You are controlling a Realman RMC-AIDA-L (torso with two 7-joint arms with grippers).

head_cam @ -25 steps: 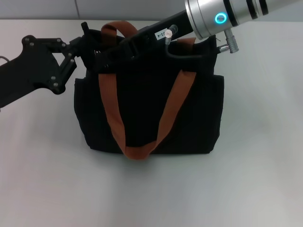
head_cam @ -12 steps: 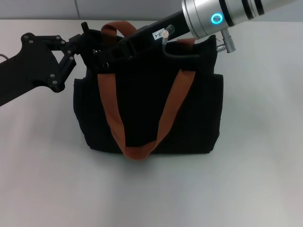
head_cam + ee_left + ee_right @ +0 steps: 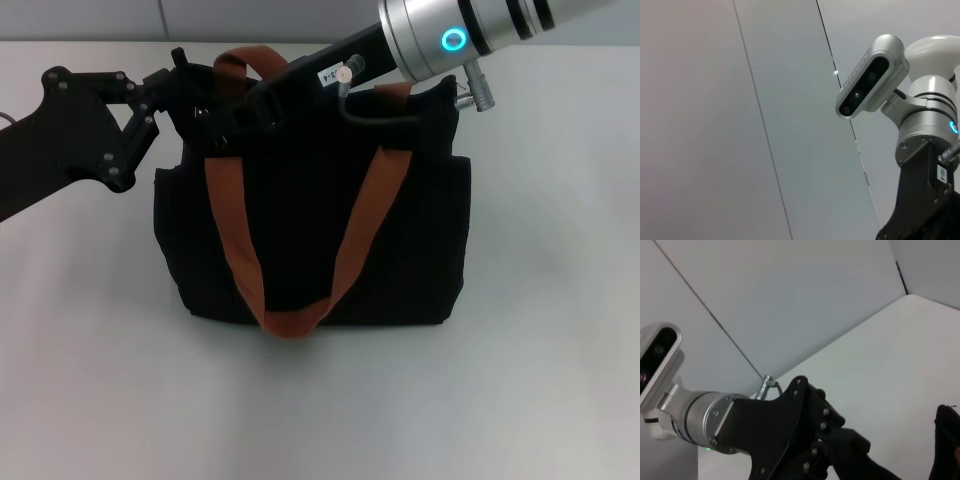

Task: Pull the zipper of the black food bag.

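Both claws, left [image 3: 190,95] and right [image 3: 240,110], still atop the black food bag [image 3: 310,220]; grip states unreadable.

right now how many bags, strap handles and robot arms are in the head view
bag: 1
strap handles: 2
robot arms: 2, the left gripper and right gripper both at the bag's top
total: 5

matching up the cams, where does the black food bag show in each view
Head view: black food bag stands mid-table, both arms at its top edge.
Left wrist view: not in it, only wall and the right arm.
Right wrist view: a black sliver at the edge, probably the bag.
Shared landmark: the grey wall's panel seam.
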